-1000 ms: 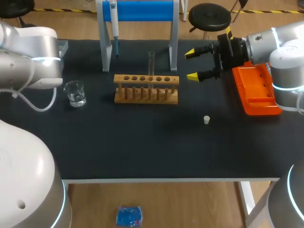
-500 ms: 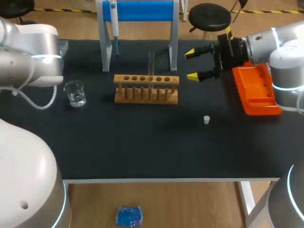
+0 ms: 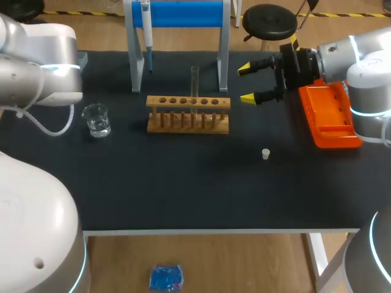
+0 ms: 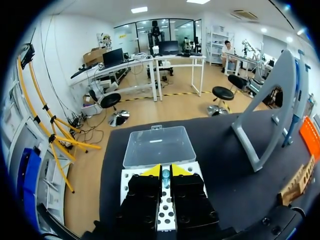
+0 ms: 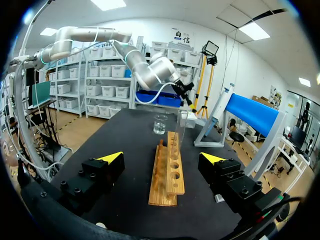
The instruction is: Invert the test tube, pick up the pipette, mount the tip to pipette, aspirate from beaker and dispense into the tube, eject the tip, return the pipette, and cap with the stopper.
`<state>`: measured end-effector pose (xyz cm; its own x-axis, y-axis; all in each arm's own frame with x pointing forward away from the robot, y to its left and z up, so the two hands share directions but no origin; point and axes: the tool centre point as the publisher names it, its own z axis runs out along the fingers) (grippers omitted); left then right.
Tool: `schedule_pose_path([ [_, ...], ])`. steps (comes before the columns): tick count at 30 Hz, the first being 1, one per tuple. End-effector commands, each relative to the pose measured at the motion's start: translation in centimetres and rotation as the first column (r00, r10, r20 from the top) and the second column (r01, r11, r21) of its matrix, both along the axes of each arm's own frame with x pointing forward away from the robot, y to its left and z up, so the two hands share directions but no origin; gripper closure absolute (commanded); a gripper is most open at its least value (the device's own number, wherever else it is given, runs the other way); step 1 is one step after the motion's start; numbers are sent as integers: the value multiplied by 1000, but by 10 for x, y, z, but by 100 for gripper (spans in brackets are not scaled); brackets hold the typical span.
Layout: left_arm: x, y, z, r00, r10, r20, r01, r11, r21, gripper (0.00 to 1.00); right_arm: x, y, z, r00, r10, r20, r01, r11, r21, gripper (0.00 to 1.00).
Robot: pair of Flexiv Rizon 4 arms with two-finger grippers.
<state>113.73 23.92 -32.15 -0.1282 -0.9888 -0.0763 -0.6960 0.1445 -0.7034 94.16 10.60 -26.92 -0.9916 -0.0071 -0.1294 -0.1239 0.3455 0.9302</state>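
- Pipette point(image 3: 146, 27) hangs on the left post of the blue stand point(image 3: 183, 13), at the far edge of the black table point(image 3: 183, 189); the stand is the biggest item on it.
- Left arm point(image 3: 36, 67) sits over the table's far left corner. Left gripper point(image 4: 162, 171) is clenched, with its yellow tips drawn to a thin slit, right above a white tip box point(image 4: 127, 179). A small bluish round thing shows in the slit; can't tell if it is pinched.
- Right arm point(image 3: 360, 55) comes in over the orange tray point(image 3: 327, 110). Right gripper point(image 3: 246, 83) is released, fingers wide apart with nothing between them, just right of the rack and pointing at it.
- Wooden rack point(image 3: 188, 102) sits mid-table, in front of the stand.
- Clear lid point(image 4: 159, 146) of the tip box lies folded back, ahead of the left gripper.
- Beaker point(image 3: 96, 119), glass, stands left of the rack, apart from it.
- Test tube point(image 3: 195, 79) stands upright in a rack hole right of centre.
- Stopper point(image 3: 266, 154), small and white, lies on the table nearer than the rack's right end, well clear of it.
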Motion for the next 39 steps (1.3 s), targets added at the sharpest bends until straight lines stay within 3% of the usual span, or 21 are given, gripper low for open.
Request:
schedule_pose_path([
  [1,-6,-1,15,1000,-4,-8,4,1000,4,100,0,0,-1,1000,1,1,-1,1000,0,0],
  [11,-14,-7,42,999,-19,26,18,1000,13,100,0,0,-1,1000,1,1,-1,1000,0,0],
  [20,-40,-50,92,974,-207,94,209,978,-6,100,0,0,-1,1000,1,1,-1,1000,0,0],
  [23,-54,-70,110,941,-313,126,316,949,1,100,0,0,-1,1000,1,1,-1,1000,0,0],
  [27,-83,-107,134,862,-487,143,488,872,29,100,0,0,-1,1000,1,1,-1,1000,0,0],
  [33,-127,-146,157,757,-644,110,643,764,52,100,0,0,-1,1000,1,1,-1,1000,0,0],
  [39,-171,-184,172,689,-723,35,722,690,41,100,0,0,-1,1000,1,1,-1,1000,0,0],
])
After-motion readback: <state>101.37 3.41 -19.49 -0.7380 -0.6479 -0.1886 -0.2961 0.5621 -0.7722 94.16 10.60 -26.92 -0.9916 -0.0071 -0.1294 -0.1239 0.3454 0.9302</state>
